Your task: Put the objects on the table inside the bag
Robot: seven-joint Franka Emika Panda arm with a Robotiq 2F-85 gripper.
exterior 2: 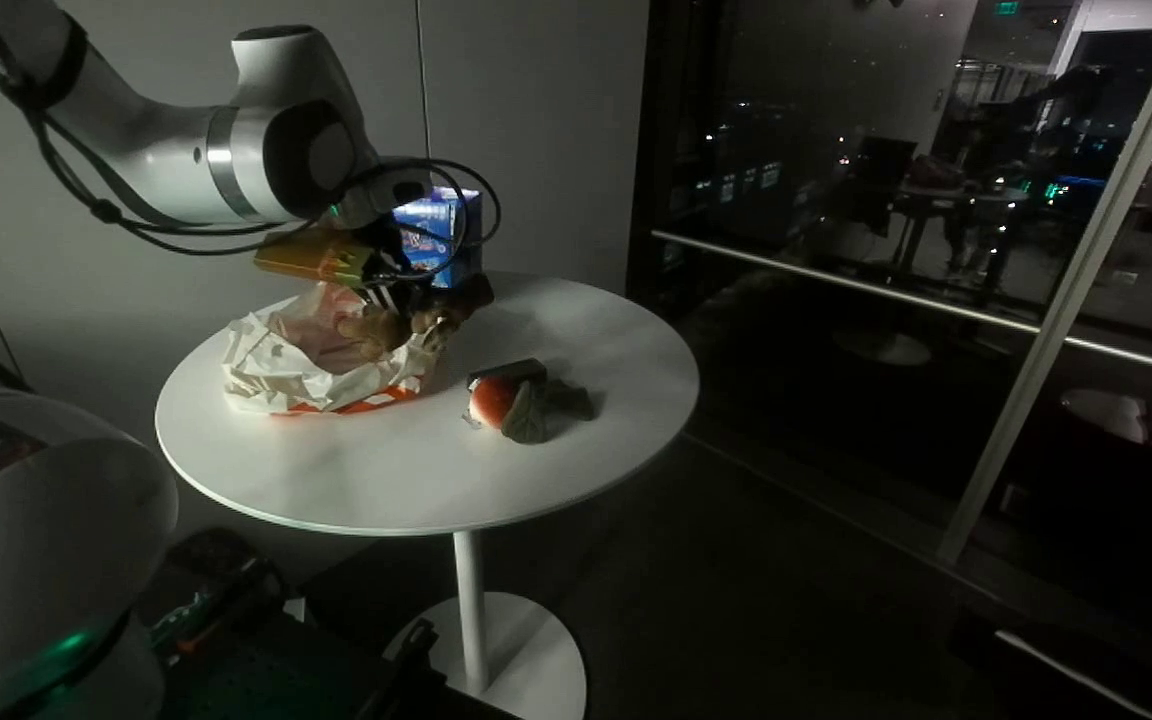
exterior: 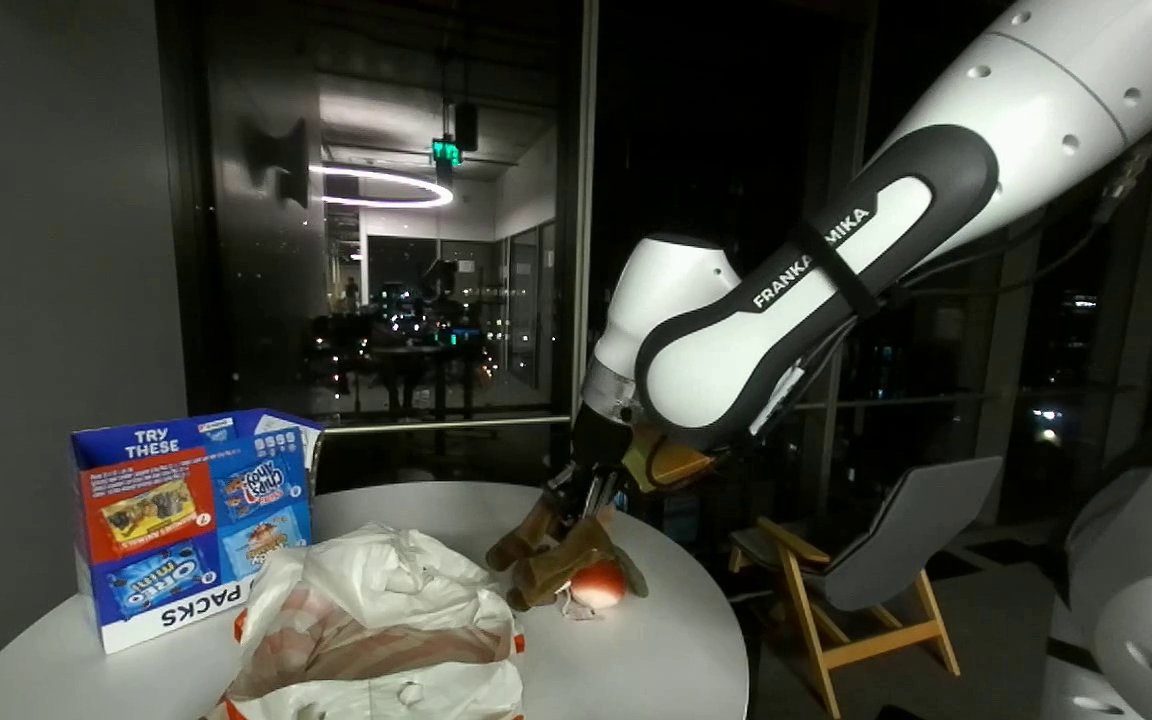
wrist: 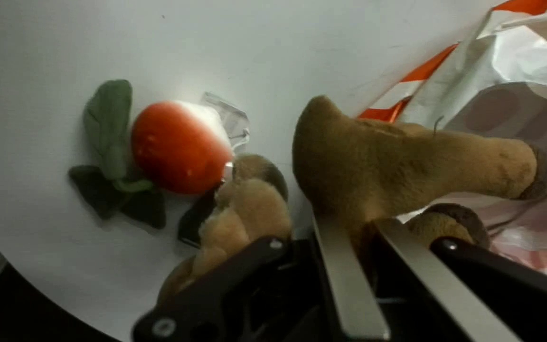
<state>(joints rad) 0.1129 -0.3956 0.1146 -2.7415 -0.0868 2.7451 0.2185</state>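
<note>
Your gripper has its jaws clamped on a fuzzy brown stuffed toy, at the edge of the wrinkly white plastic bag with orange-red print. A red-and-white ball, green leaves and a small dark block sit on the round white table.

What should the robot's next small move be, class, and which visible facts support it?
Probably ease the closed pincer toward the bag before releasing: it pinches the brown plush toy, part of which overlaps the bag in the wrist view while another part shows against the table, so letting go here might drop the toy outside.
</note>
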